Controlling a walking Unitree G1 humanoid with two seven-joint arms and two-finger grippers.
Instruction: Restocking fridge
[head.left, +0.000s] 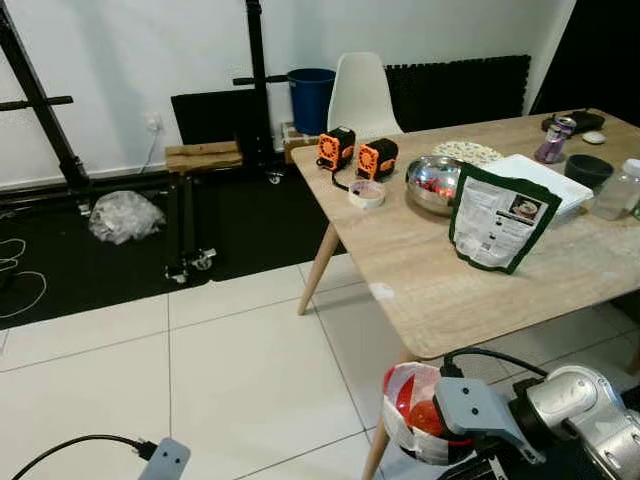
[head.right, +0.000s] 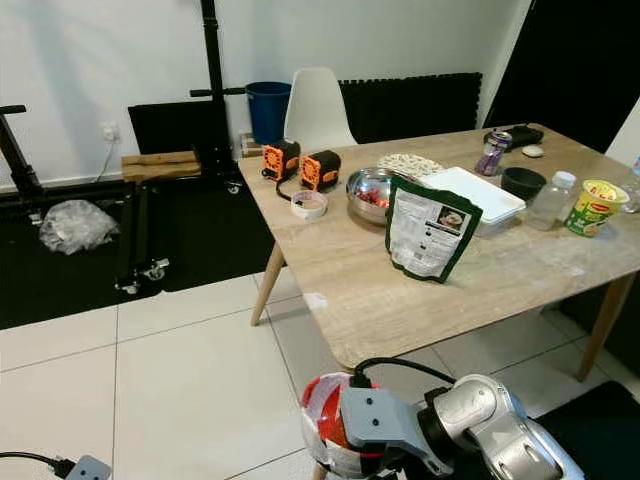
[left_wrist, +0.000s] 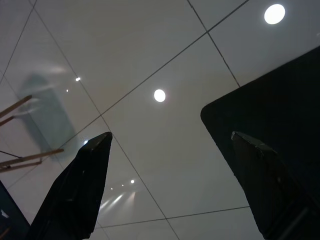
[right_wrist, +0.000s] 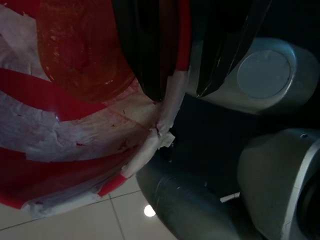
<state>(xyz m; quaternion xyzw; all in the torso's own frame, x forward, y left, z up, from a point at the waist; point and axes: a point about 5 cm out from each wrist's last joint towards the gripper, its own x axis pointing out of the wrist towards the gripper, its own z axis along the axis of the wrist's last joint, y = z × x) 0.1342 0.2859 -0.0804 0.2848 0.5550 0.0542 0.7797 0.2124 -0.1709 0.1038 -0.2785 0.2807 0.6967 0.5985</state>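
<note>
A round container wrapped in red and white tape (head.left: 408, 402) hangs low in front of me, just off the wooden table's (head.left: 420, 285) near corner. Something red and round (head.left: 426, 418) lies inside it. My right gripper (right_wrist: 178, 93) is shut on the container's rim (right_wrist: 170, 107), one finger (right_wrist: 142, 50) inside and the other outside. My left gripper (left_wrist: 171, 135) hangs open over white floor tiles, with nothing between its fingers. On the table stand a dark green food pouch (head.left: 498, 220), a steel bowl (head.left: 435, 183) and a noodle cup (head.right: 590, 207).
The table also carries two orange-black devices (head.left: 357, 152), a tape roll (head.left: 366, 193), a white tray (head.left: 540, 180), a bottle (head.left: 617, 190) and a can (head.left: 553, 140). A white chair (head.left: 360, 95) and blue bin (head.left: 310, 98) stand behind. Black stands (head.left: 185, 215) rise at the left.
</note>
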